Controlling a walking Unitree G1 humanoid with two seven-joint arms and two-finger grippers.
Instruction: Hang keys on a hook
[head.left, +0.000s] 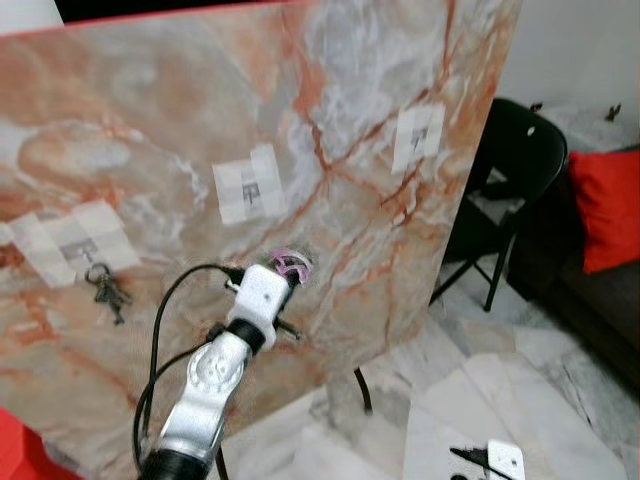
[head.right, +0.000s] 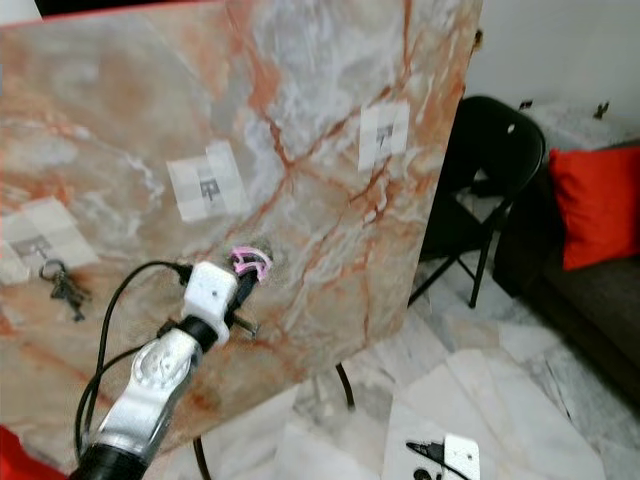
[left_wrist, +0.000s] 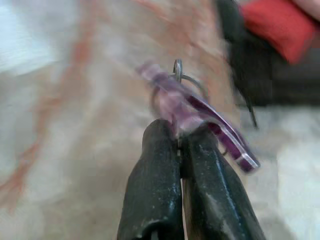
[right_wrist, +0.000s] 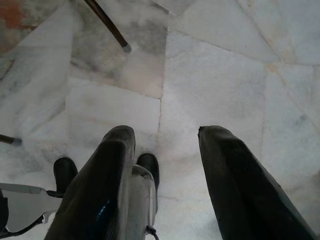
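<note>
I'm seeing my left gripper (left_wrist: 181, 137) clenching the purple key tag (left_wrist: 200, 112), holding it in front of the marble board (head.left: 150, 120); taped hooks (head.left: 250, 188) at twelve o'clock. Right gripper (right_wrist: 165, 165) is hanging released.

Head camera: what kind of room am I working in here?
Probably a home living area with a test setup: a marble-patterned board carrying taped hooks, a black folding chair, a dark sofa with a red cushion, and pale marble floor tiles.
</note>
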